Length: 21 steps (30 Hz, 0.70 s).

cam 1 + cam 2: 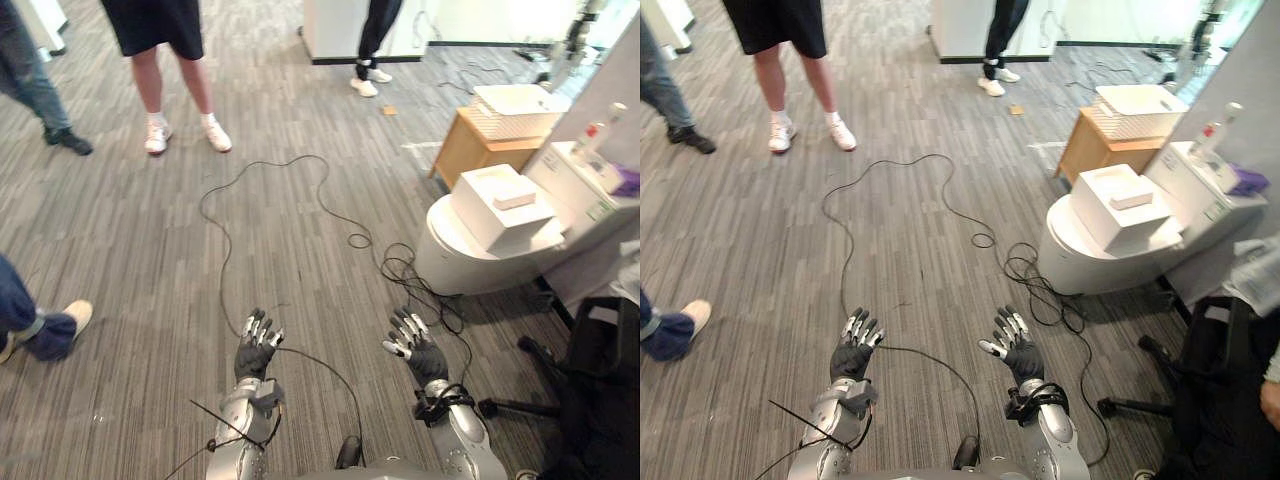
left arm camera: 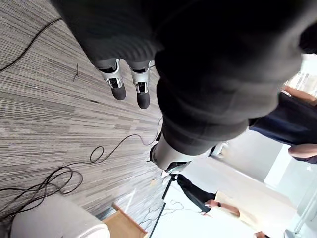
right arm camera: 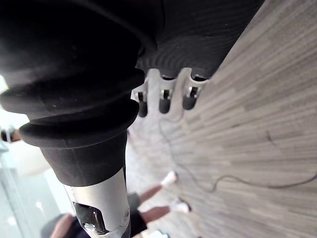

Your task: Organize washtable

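Pre-start: left hand [image 1: 256, 348] & right hand [image 1: 416, 352] released, nothing held.
Both well apart from white ceramic toilet [image 1: 445, 262]; nothing w/in reach, so idle.

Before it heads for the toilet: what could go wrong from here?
1. A person's shoe sits close on the robot's left, and another person stands ahead; a turn or arm swing might hit them.
2. The white box lies on the toilet lid with a small white block on top; a clumsy nudge from the open left hand or right hand could slide both off.
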Motion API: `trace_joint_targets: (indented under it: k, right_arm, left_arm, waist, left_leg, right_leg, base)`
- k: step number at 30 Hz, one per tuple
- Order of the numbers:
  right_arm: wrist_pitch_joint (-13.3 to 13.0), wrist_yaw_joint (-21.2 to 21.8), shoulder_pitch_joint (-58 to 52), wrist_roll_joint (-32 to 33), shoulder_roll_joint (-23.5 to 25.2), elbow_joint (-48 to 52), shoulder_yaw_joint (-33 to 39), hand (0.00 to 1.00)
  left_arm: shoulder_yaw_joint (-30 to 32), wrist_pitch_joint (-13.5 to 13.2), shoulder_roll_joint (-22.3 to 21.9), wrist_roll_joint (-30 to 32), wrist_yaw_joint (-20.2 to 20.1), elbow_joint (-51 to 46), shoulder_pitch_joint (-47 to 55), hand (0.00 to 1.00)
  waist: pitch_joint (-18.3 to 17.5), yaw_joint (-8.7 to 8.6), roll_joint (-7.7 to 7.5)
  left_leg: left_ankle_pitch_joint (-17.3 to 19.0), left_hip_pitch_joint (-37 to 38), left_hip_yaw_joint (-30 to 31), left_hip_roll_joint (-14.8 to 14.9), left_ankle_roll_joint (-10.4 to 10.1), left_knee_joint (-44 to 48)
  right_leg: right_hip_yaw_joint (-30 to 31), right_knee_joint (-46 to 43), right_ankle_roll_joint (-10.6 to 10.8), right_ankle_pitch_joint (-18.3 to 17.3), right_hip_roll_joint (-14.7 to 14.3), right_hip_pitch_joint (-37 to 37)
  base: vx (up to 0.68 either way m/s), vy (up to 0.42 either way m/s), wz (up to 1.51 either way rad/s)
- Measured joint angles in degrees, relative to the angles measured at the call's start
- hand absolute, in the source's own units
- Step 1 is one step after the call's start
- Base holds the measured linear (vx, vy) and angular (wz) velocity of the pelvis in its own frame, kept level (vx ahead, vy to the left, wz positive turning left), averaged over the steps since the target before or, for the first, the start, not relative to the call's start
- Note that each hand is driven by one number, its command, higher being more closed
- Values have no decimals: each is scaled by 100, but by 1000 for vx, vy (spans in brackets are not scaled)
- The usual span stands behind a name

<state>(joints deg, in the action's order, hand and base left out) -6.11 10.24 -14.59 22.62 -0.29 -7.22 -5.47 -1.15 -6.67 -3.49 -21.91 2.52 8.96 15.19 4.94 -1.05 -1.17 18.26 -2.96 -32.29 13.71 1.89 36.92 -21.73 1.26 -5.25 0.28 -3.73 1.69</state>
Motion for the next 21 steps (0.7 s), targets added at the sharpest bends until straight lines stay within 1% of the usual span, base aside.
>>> trace_joint_targets:
  k: [1, 2, 3, 4, 5, 6, 7, 8, 9, 10, 11, 13, 16, 17, 21]
  right_arm:
    - [-2, -4, 28, 1, -8, -67, 3, 0]
    - [-2, -6, 32, 3, -19, -114, 2, 0]
    - [-3, -6, 31, 20, -23, -146, 19, 0]
    - [-10, -9, 16, 66, -56, -154, 48, 0]
    - [-18, -10, 7, 111, -94, -155, 53, 0]
    - [-21, -13, -23, 170, -150, -236, 72, 0]
    - [-9, -31, -155, 218, -115, -318, 114, 0]
    - [-2, -33, -225, 253, -87, -318, 122, 0]
    - [8, -30, -329, 288, -55, -318, 123, 0]
    - [35, -33, -387, 402, -4, -329, 128, 0]
    - [44, -34, -384, 445, 4, -342, 126, 0]
    - [67, -27, -323, 565, 11, -530, 119, 0]
    - [171, -28, -216, 619, 41, -711, 107, 0]
    - [235, -29, -50, 655, 148, -1073, 10, 0]
    - [235, -29, -52, 655, 142, -1074, 21, 0]
  left_arm:
    - [20, 0, 1, -1, 13, 30, 36, 0]
    - [46, -3, 11, 4, 27, 30, 87, 0]
    - [80, -13, 28, 5, 32, 32, 158, 0]
    - [83, -24, 32, 4, 36, 32, 217, 0]
    - [81, -25, 22, 3, 39, 40, 227, 0]
    - [69, -26, -5, 3, 41, 86, 232, 0]
    - [67, -28, -10, 3, 40, 103, 233, 0]
    - [72, -31, -12, 4, 38, 96, 233, 0]
    - [80, -39, 21, 5, 42, 90, 233, 0]
    - [80, -37, 43, 6, 36, 84, 246, 0]
    - [83, -37, 44, 7, 36, 74, 247, 0]
    - [77, -37, 64, 7, 26, -1, 277, 0]
    - [72, -36, 164, 4, 23, -21, 285, 0]
    - [-313, 17, 263, 3, -5, 0, 500, 0]
    - [-309, 17, 266, 2, -5, 0, 499, 0]
  waist:
    - [23, 53, 2]
    - [38, 56, -20]
    - [57, 51, -55]
    - [58, 57, -55]
    - [72, 55, -19]
    - [98, 46, 54]
    - [53, 40, 22]
    - [48, 39, 14]
    - [1, 36, -65]
    - [1, 38, -53]
    - [-19, 38, -71]
    - [-54, 40, -9]
    - [-63, 56, -21]
    - [-266, 48, -96]
    - [-264, 44, -91]
  left_leg:
    - [69, -184, 753, -122, -83, 18]
    - [140, -369, 1385, -223, -214, -47]
    - [154, -551, 1936, -289, -304, -316]
    - [72, -597, 2209, -298, -440, -791]
    - [-22, -600, 2308, -271, -555, -1136]
    - [-473, -602, 2318, -282, -627, -1426]
    - [-537, -547, 2260, -434, -527, -1619]
    - [-598, -511, 2241, -535, -445, -1736]
    - [-705, -370, 2180, -714, -346, -1976]
    - [-787, -225, 2126, -878, -276, -2207]
    - [-809, -158, 2108, -938, -245, -2301]
    - [-846, 20, 2100, -1131, -195, -2492]
    - [-850, 142, 2097, -1230, -188, -2580]
    - [-1250, 563, 2091, -1355, -130, -3494]
    - [-1250, 563, 2076, -1352, -130, -3494]
  right_leg:
    - [173, -6, 4, -3, -5, 6]
    - [306, -4, 5, -3, 1, 7]
    - [382, -1, 27, 1, 64, 21]
    - [448, 0, 117, 50, 122, 57]
    - [455, -1, 196, 103, 140, 65]
    - [493, 15, 342, 189, 181, 47]
    - [576, 126, 471, 252, 313, 20]
    - [590, 181, 528, 292, 399, 19]
    - [601, 199, 611, 349, 562, 22]
    - [612, 175, 672, 383, 708, 5]
    - [614, 163, 684, 388, 767, -14]
    - [616, 128, 854, 410, 900, -77]
    - [620, 196, 863, 417, 974, -180]
    - [611, 441, 924, 586, 983, -251]
    - [622, 441, 924, 586, 982, -245]
  base:
    - [-56, 120, -78]
    - [-62, 140, -80]
    - [-62, 179, -69]
    - [-46, 166, -55]
    - [-38, 215, -44]
    - [6, 264, -20]
    - [39, 279, -9]
    - [86, 295, 10]
    - [98, 270, 14]
    - [102, 310, 12]
    - [106, 277, 10]
    - [100, 195, 7]
    - [89, 112, 2]
    - [0, 0, 0]
    - [0, 0, 0]
